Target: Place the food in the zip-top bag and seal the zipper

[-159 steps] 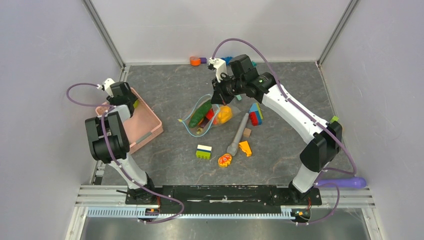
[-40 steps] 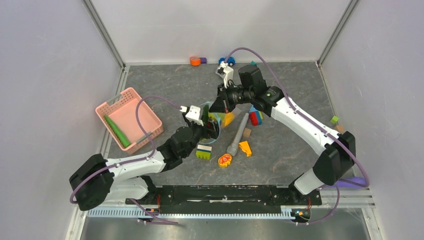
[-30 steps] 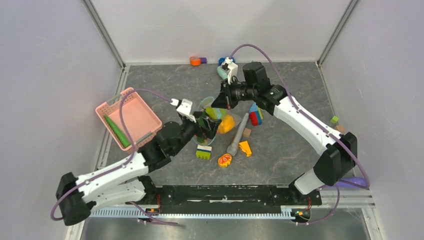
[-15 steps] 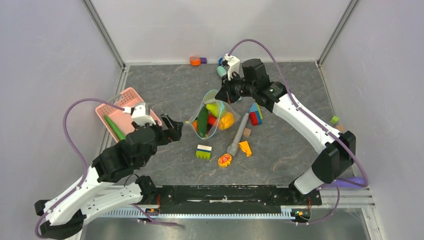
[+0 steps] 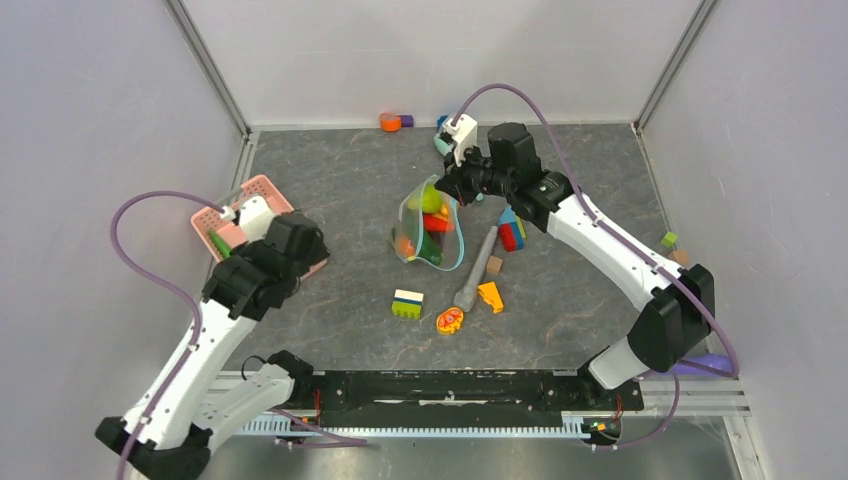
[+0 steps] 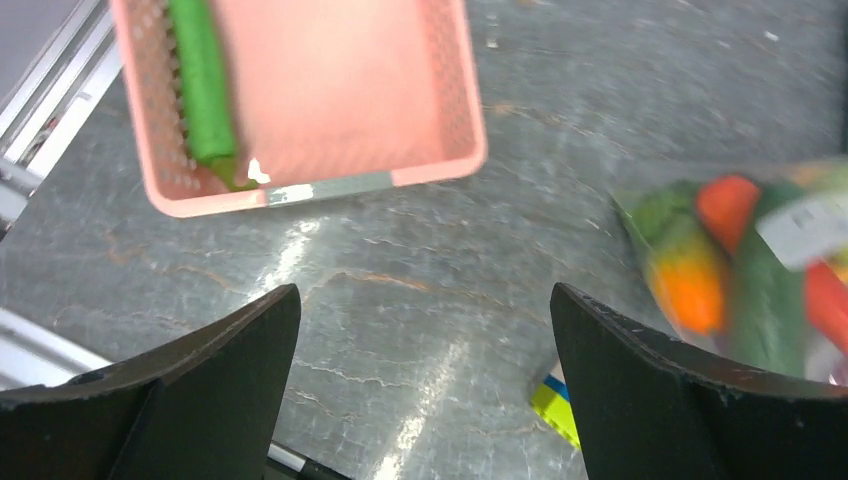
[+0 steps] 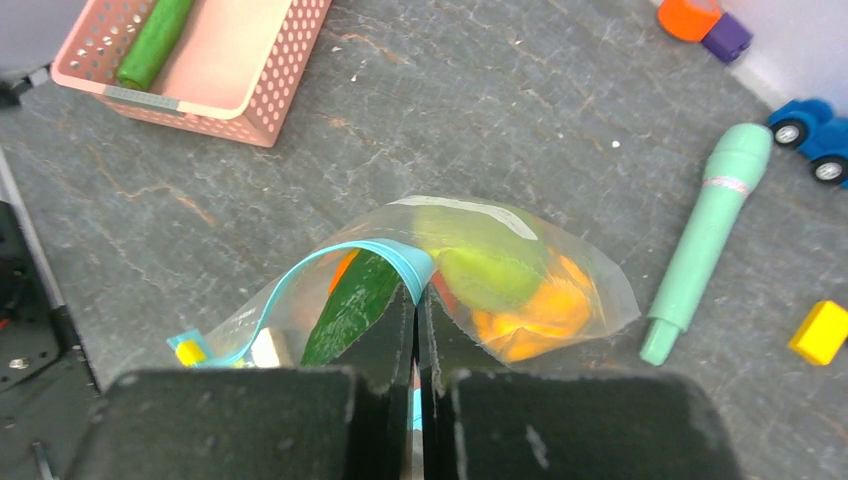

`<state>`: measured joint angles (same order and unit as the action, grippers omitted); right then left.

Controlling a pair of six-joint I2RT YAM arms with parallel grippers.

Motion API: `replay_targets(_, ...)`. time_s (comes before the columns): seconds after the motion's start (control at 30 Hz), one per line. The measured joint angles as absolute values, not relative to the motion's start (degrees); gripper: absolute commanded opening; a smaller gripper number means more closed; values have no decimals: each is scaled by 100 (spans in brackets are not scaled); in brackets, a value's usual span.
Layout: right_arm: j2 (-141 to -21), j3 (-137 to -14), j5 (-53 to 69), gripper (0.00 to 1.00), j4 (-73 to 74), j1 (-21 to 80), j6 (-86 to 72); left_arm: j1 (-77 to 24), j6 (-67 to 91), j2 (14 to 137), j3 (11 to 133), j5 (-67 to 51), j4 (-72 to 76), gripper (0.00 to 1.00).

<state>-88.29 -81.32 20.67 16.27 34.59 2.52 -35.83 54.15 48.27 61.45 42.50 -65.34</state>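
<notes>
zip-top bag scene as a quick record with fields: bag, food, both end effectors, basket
zip-top bag: clear, held up by one edge
zipper: teal strip bowed, looks unsealed
food: orange, green and red pieces inside the bag
right end effector: shut on the zipper edge
left end effector: open, empty, above the table near the basket
pink basket: holds one long green piece

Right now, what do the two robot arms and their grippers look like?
The left arm and right arm have white links between black cylindrical joints. A purple cable loops along each. The left gripper and right gripper have broad black fingers.
</notes>
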Motion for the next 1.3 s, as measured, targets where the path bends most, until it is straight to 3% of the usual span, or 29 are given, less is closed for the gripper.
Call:
replay_targets(0.13, -8759, -7950, 2016, 0, 1452, 3459, 447, -2091, 4729, 5129, 5922, 3105, -6036, 100)
replay_targets(0.43, -8927, -8346, 1922, 0, 1712, 3459, 246, -1942, 3673, 5581, 5201, 1313, -4372, 100)
replay_targets(0.57, -8969, -8440, 1844, 0, 1903, 3459, 128, -1933, 3664, 5870, 5330, 1750, -4270, 100)
replay_targets(0.7, -9144, -8654, 1767, 0, 2053, 3459, 82, -1780, 3701, 6967, 6040, 2574, -4477, 100)
replay_targets(0.93, -9286, -8927, 1431, 0, 2246, 3459, 69, -410, 3802, 8624, 6490, 3328, -4685, 100)
replay_targets(1.3, -9286, -8930, 1092, 0, 2329, 3448, 69, 600, 3793, 9362, 6744, 3911, -4619, 95)
